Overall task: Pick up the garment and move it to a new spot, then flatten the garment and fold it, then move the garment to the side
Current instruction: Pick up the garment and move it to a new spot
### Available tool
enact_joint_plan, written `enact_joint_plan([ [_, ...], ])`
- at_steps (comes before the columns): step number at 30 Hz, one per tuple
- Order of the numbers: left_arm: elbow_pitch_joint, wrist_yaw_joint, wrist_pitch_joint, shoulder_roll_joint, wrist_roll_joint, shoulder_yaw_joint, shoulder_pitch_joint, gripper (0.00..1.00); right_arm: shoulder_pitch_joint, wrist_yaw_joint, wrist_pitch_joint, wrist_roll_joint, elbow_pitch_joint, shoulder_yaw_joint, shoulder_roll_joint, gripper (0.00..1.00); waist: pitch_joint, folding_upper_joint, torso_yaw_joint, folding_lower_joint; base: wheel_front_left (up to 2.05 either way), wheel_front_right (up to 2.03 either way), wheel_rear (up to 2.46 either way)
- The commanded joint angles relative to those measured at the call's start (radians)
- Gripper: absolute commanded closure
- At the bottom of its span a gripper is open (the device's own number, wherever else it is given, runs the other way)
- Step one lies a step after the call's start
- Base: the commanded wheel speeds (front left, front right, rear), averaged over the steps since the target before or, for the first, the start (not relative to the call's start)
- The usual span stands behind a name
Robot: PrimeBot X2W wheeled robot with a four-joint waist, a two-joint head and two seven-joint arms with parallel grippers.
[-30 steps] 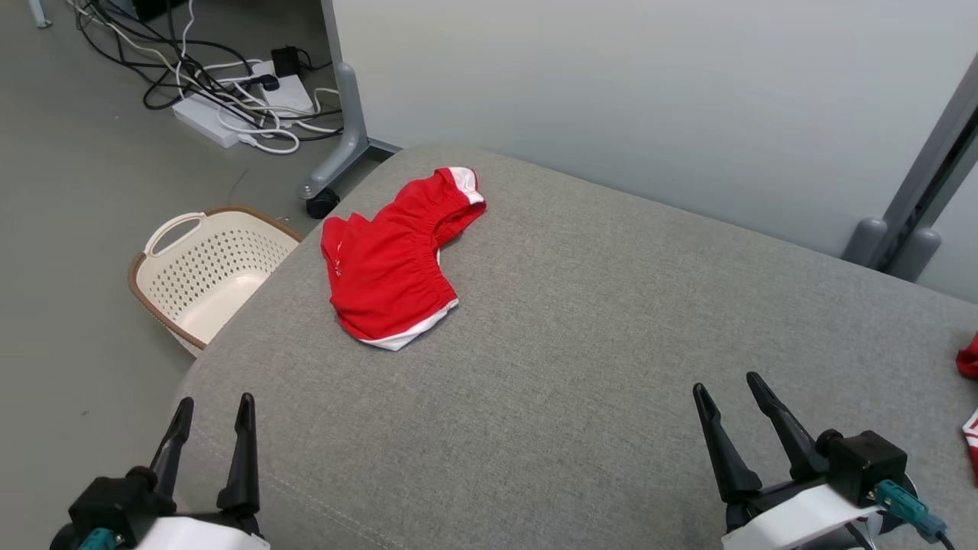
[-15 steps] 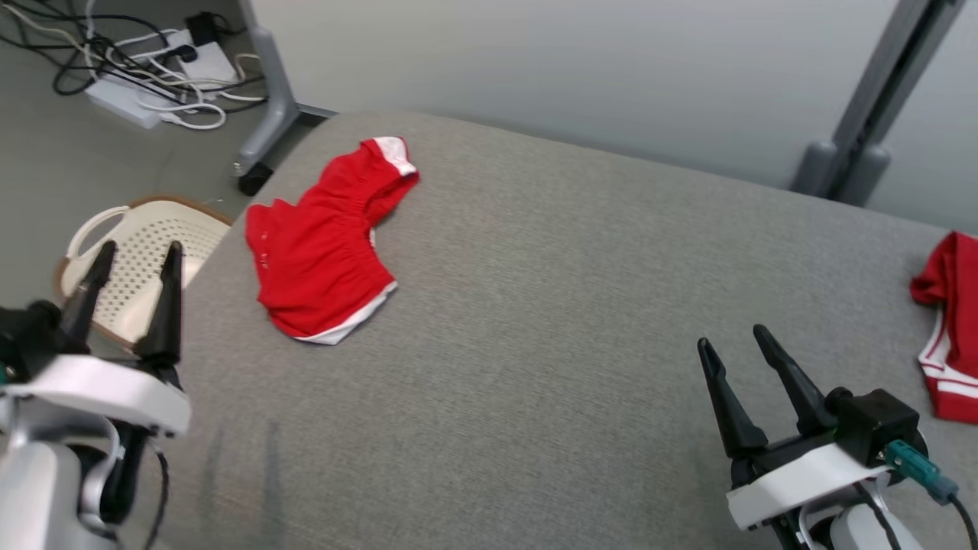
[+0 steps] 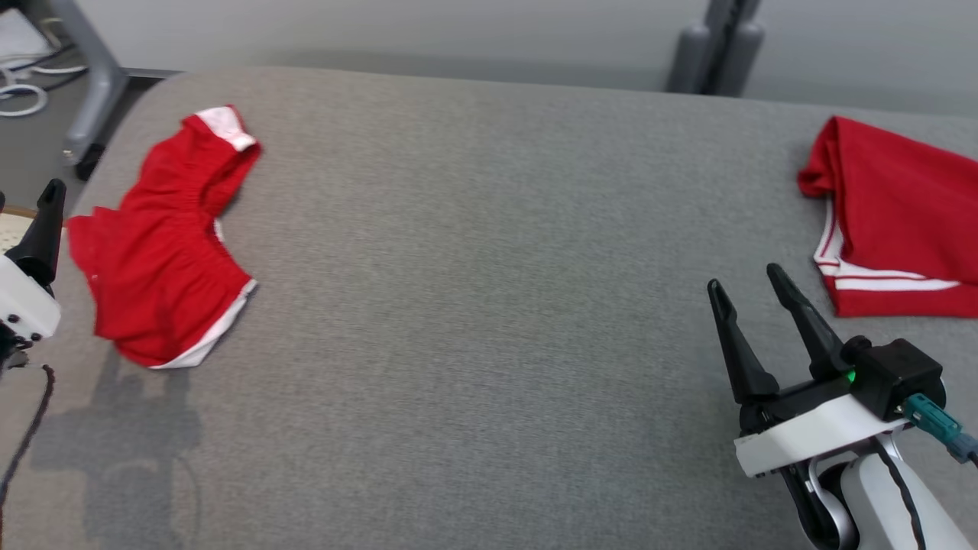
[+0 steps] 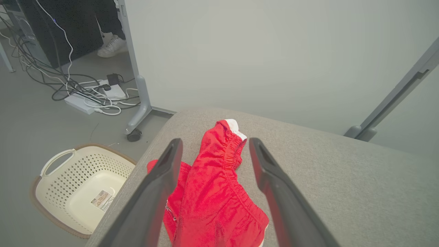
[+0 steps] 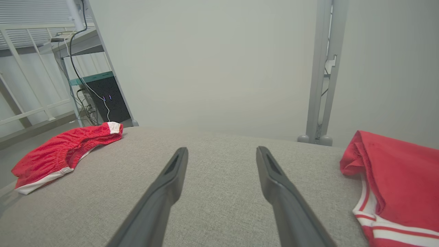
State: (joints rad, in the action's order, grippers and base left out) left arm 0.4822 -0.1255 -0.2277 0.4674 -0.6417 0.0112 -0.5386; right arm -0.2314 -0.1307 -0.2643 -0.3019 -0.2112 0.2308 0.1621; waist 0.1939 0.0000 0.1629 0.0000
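Furthest left in my left wrist feed, a cream perforated plastic laundry basket with a brown rim [image 4: 51, 185] sits on the floor, down and to the left of the left claw [image 4: 215, 144], off the cushion's edge. That claw has its two dark fingers spread wide with nothing pinched between them. The crumpled red shorts with white trim and an elastic waistband [image 4: 212, 192] lie straight ahead of it, framed in the gap between the fingers and running on past the tips toward the pale wall panel. I cannot tell from that feed whether the fingers touch the cloth. On the head camera I catch just one finger of that claw at the left edge, and the shorts [image 3: 164, 244] lie just beside it on its right, near the left end of the wide grey fabric cushion [image 3: 489, 305]. A broad bare stretch of grey follows. Then comes the right claw [image 3: 744, 278], low on the right, its fingers also parted wide and gripping nothing, well apart from the shorts, which lie far off to its left. Just ahead and to the right of its fingertips lies a folded red garment with white stripes along its hem [image 3: 894, 214], near but not touching.
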Motion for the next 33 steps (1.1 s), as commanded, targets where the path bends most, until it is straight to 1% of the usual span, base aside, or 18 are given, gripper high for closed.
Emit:
enact_joint_plan([
  [1, 0.037, -0.005, -0.028, 0.017, -0.025, -0.006, -0.033, 0.00, -0.016, 0.000, 0.000, 0.003, 0.004, -0.007, 0.007, 0.00, 0.055, 0.0000, -0.063, 0.0000, 0.00, 0.00, 0.00],
  [6, 0.136, -0.005, -0.118, 0.079, -0.090, -0.045, -0.100, 0.00, -0.041, 0.000, 0.000, 0.009, 0.014, -0.014, 0.004, 0.00, 0.108, 0.0000, -0.129, 0.0000, 0.00, 0.00, 0.00],
  [11, 0.225, -0.005, -0.221, 0.115, -0.176, -0.078, -0.136, 0.00, -0.057, 0.000, 0.000, 0.013, 0.024, -0.020, -0.003, 0.00, 0.154, 0.0000, -0.186, 0.0000, 0.00, 0.00, 0.00],
  [13, 0.240, -0.005, -0.257, 0.124, -0.201, -0.100, -0.146, 0.00, -0.066, 0.000, 0.000, 0.015, 0.027, -0.025, -0.006, 0.00, 0.171, 0.0000, -0.204, 0.0000, 0.00, 0.00, 0.00],
  [17, 0.294, -0.005, -0.341, 0.145, -0.250, -0.135, -0.157, 0.00, -0.071, 0.000, 0.000, 0.019, 0.034, -0.034, -0.011, 0.00, 0.202, 0.0000, -0.232, 0.0000, 0.00, 0.00, 0.00],
  [20, 0.353, -0.005, -0.403, 0.145, -0.265, -0.155, -0.172, 0.00, -0.075, 0.000, 0.000, 0.020, 0.036, -0.037, -0.014, 0.00, 0.217, 0.0000, -0.243, 0.0000, 0.00, 0.00, 0.00],
  [23, 0.426, -0.004, -0.455, 0.148, -0.253, -0.179, -0.189, 0.00, -0.082, 0.000, 0.000, 0.021, 0.039, -0.036, -0.015, 0.00, 0.229, 0.0000, -0.251, 0.0000, 0.00, 0.00, 0.00],
  [26, 0.491, -0.004, -0.506, 0.138, -0.264, -0.191, -0.202, 0.00, -0.086, 0.000, 0.000, 0.023, 0.039, -0.037, -0.018, 0.00, 0.235, 0.0000, -0.255, 0.0000, 0.00, 0.00, 0.00],
  [28, 0.515, -0.003, -0.533, 0.135, -0.268, -0.199, -0.206, 0.00, -0.085, 0.000, 0.000, 0.024, 0.039, -0.039, -0.017, 0.00, 0.236, 0.0000, -0.254, 0.0000, 0.00, 0.00, 0.00],
  [31, 0.527, -0.003, -0.546, 0.132, -0.277, -0.205, -0.217, 0.01, -0.080, 0.000, 0.000, 0.025, 0.037, -0.044, -0.019, 0.00, 0.234, 0.0000, -0.251, 0.0000, 0.00, 0.00, 0.00],
  [33, 0.527, -0.003, -0.532, 0.136, -0.277, -0.208, -0.226, 0.62, -0.078, 0.000, 0.000, 0.028, 0.032, -0.045, -0.018, 0.00, 0.228, 0.0000, -0.246, 0.0000, 0.00, 0.00, 0.00],
])
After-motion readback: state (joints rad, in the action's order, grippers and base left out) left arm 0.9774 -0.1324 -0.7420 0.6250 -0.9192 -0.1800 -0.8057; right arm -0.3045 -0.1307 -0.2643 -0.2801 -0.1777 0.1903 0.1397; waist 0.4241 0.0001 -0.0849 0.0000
